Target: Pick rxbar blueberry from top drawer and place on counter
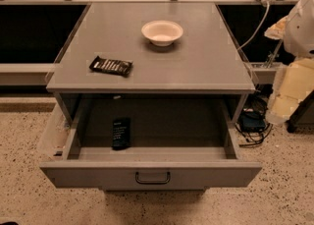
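- Lying flat on the dark floor of the top drawer [93,175], the rxbar blueberry [121,133] sits toward the drawer's left side, closer to its front edge than its back, with its long side running front to back.
- The drawer stands pulled out, and its small loop handle [152,177] is centred on the front panel.
- Above it, the counter [201,67] carries a black-wrapped bar with white lettering [111,66] near its front-left corner.
- A white bowl [162,32] stands upright near the middle of the counter's back edge, well apart from that bar.
- The gripper [287,96] hangs beyond the counter's right edge, over the speckled floor [284,189], well apart from the rxbar blueberry.
- Whether it is open or closed, I cannot tell from here.
- Dark cables [252,126] lie on the floor just beside the drawer's right side.
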`<state>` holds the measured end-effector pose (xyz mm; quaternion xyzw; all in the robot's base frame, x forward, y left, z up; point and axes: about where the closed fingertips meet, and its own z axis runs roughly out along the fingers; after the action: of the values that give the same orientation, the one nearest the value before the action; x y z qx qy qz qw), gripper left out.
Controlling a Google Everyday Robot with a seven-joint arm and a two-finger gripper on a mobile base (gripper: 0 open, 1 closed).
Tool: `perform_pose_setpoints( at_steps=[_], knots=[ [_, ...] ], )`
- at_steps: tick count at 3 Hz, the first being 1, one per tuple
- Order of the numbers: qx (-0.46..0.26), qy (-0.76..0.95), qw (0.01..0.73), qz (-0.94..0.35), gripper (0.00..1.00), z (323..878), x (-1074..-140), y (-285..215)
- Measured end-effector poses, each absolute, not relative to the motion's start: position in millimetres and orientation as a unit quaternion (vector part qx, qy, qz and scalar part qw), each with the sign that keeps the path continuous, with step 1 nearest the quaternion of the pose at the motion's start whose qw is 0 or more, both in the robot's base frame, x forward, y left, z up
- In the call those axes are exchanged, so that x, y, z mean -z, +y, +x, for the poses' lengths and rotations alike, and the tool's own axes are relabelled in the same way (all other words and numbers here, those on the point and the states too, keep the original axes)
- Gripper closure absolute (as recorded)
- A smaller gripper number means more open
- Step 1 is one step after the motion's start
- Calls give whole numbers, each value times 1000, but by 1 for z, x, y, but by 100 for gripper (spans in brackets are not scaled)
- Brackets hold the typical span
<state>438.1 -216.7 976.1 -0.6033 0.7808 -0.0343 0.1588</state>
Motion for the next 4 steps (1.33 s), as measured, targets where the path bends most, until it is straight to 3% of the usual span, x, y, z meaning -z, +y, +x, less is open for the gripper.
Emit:
perform_pose_setpoints(
  at_steps=[2, 4],
  knots=[
    [28, 780, 154, -606, 0, 436, -971, -207],
    [-87, 737, 149, -654, 0, 411, -901, -89]
  ],
)
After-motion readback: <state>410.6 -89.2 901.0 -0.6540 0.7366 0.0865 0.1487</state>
